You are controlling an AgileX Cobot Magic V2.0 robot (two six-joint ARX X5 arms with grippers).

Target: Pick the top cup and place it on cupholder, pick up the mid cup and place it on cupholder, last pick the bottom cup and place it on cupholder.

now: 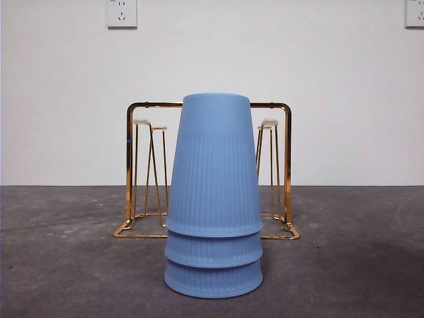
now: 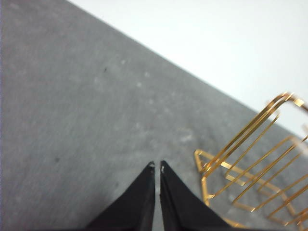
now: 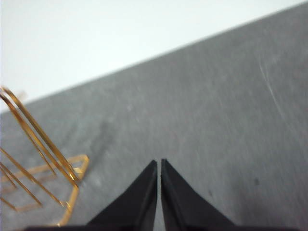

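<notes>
A bare test bench is showing here: grey tabletop [image 1: 59, 265], plain white wall [image 1: 59, 86], two wall sockets [image 1: 122, 13] sitting high

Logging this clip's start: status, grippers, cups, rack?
Left gripper shut, empty, over bare table beside rack. Right gripper shut, empty, at rack's other side. Three cups stacked upside down before rack, none hung. Nothing in the way.

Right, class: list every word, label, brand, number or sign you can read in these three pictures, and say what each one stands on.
None can be read.
Stack of three ribbed blue plastic cups: only moulded ribs, no print.
Shiny gold wire cupholder: no label.
Two white wall sockets: only slots show, no legible marking.
Grey table and both wrist views: no text.
</notes>
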